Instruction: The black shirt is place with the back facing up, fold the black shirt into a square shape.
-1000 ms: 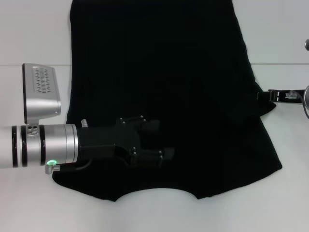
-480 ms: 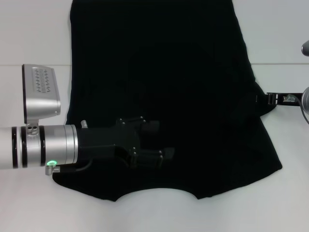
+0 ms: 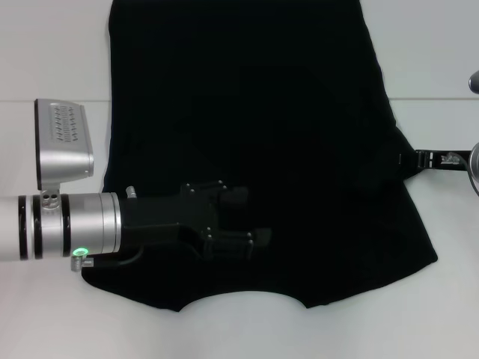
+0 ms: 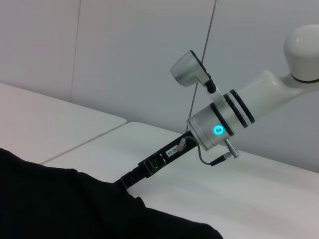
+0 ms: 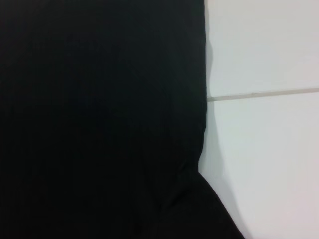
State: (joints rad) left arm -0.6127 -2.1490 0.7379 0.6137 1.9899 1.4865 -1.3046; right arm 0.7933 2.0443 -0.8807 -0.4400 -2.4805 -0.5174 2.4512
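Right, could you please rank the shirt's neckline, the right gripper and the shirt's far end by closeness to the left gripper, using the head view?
Measured from the left gripper, which is over the black shirt's near-left part:
1. The neckline, the curved cut-out at the near edge just below the gripper.
2. The right gripper, at the shirt's right edge.
3. The far end of the shirt, at the top of the view.

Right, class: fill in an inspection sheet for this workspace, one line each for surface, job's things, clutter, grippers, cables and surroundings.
Surface: white table, seam line across it.
Job's things: black shirt spread flat, neckline nearest the robot.
Clutter: nothing seen.
Grippers: left gripper over the shirt's near left part; right gripper at the shirt's right edge, by the sleeve.
Cables: thin cable at the right arm.
Surroundings: pale wall panels.
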